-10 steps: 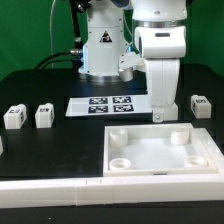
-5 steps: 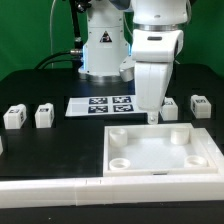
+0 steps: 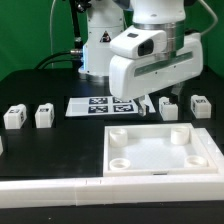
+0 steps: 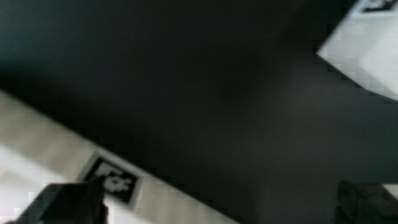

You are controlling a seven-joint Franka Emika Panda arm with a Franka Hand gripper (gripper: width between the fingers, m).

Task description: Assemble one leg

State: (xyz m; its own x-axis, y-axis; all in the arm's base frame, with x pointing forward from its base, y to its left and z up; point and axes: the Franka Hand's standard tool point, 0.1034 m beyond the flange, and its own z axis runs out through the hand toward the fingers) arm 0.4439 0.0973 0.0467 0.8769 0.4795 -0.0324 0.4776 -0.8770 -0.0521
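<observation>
the leg (image 3: 167, 108) stands on the black table (image 3: 40, 95) just behind the white panel (image 3: 160, 150), beside the marker board (image 3: 100, 104) and below the tilted arm (image 3: 155, 62). in the wrist view, the gripper (image 4: 221, 202) has its fingers (image 4: 68, 205) spread wide, holding nothing.

White smooth-shelled arm (image 3: 150, 65), dark triangular mark on its base (image 3: 100, 58).

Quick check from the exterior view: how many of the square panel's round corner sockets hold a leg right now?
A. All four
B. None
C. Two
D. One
B: all four corner sockets of the square panel show empty, and each visible leg stands outside it.
</observation>
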